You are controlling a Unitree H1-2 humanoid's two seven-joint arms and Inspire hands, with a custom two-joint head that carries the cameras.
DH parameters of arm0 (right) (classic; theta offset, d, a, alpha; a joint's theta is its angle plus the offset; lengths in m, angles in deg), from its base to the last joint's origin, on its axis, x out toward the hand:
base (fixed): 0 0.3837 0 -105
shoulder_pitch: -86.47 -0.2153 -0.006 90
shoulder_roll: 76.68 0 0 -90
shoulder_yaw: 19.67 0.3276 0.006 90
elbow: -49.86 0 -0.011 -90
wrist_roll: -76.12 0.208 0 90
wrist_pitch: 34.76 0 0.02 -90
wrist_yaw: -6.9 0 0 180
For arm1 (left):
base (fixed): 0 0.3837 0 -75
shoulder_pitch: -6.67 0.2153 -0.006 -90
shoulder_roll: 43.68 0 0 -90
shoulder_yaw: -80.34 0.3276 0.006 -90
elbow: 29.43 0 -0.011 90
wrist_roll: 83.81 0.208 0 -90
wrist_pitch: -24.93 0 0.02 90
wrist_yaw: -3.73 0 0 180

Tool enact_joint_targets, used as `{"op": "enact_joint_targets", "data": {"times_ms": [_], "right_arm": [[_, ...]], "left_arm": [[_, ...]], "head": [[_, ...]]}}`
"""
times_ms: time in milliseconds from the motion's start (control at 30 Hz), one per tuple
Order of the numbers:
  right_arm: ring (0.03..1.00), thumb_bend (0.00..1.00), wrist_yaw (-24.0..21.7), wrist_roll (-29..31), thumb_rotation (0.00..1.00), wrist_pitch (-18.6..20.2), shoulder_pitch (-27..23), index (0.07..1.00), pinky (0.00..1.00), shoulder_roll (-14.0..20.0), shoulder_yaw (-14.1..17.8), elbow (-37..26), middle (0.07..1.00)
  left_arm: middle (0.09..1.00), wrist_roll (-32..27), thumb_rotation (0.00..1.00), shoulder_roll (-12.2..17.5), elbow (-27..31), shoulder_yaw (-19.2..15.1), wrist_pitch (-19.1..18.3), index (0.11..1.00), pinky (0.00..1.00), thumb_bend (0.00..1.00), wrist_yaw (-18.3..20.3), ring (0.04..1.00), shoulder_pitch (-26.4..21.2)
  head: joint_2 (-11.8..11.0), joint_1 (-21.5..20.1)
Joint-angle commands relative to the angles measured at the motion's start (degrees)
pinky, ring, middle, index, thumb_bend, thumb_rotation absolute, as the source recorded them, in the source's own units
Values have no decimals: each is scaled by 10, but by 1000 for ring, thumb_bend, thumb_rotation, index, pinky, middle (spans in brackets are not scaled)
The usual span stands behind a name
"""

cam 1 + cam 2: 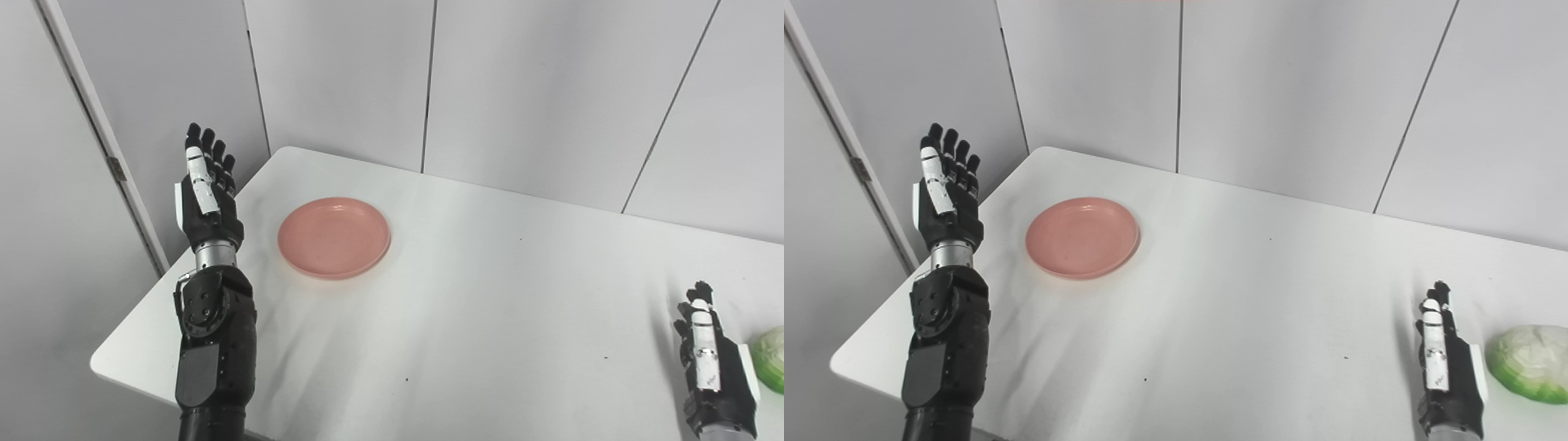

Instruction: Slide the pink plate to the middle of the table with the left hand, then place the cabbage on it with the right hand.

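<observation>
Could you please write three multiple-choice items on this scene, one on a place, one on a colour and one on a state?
1. Where does the cabbage lie?
A. on the plate
B. on the table, just right of the right hand
C. in the left hand

2. What colour is the plate?
A. pink
B. blue
C. black

3. What state is the left hand in?
A. shut on the plate
B. shut on the cabbage
C. open, raised left of the plate, holding nothing

Key:
1 B: the cabbage sits on the table beside the right hand, near the picture's right edge.
2 A: the plate is plainly pink and has nothing on it.
3 C: the fingers are stretched upward and clear of the plate.
</observation>
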Motion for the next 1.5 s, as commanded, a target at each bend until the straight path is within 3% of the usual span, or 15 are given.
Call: {"op": "enact_joint_targets", "data": {"times_ms": [0,533,1467], "right_arm": [[1000,98,-2,2,1000,6,-13,1000,1000,1,2,-23,1000],[999,93,-2,0,1000,8,-14,1000,1000,0,1,-27,1000],[1000,108,1,0,1000,22,-13,1000,1000,-7,1,-42,1000]], "left_arm": [[1000,-6,1000,16,-1,-2,5,1000,1000,430,2,1000,-21],[1000,-34,1000,26,-70,-9,12,995,1000,438,9,1000,-34],[990,-56,1000,43,-240,-16,29,981,1000,426,40,995,-66]], "head": [[1,-1],[7,2],[11,1]]}}
